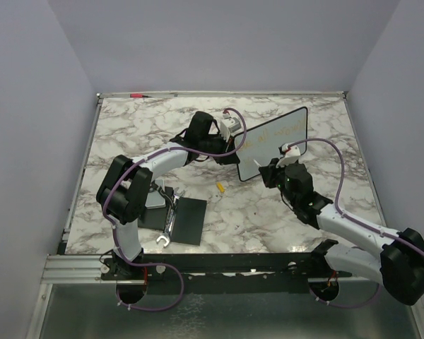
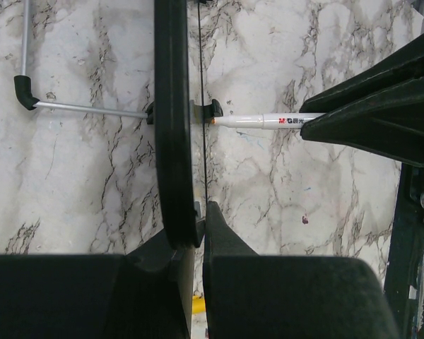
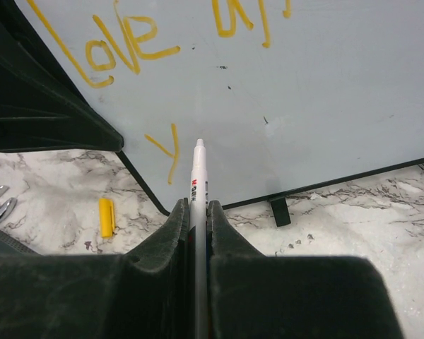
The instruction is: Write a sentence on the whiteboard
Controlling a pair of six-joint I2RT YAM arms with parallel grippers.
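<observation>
The whiteboard (image 1: pixel 275 140) stands tilted at mid-table, white face toward the right arm. Yellow-orange lettering (image 1: pixel 267 134) runs across it; in the right wrist view (image 3: pixel 311 92) I read "love" (image 3: pixel 120 44) on the top line and a single "y" (image 3: pixel 167 150) on the second. My left gripper (image 1: pixel 234 140) is shut on the board's left edge, seen edge-on in the left wrist view (image 2: pixel 171 120). My right gripper (image 3: pixel 198 208) is shut on a white marker (image 3: pixel 199 173), its tip at the board surface just right of the "y". The marker also shows in the left wrist view (image 2: pixel 265 121).
A yellow marker cap (image 1: pixel 220 187) lies on the marble left of the board's lower corner. A flat black pad (image 1: pixel 185 219) and a wrench (image 1: pixel 165 232) lie near the left arm's base. The board's wire prop (image 2: pixel 85 107) sticks out behind it.
</observation>
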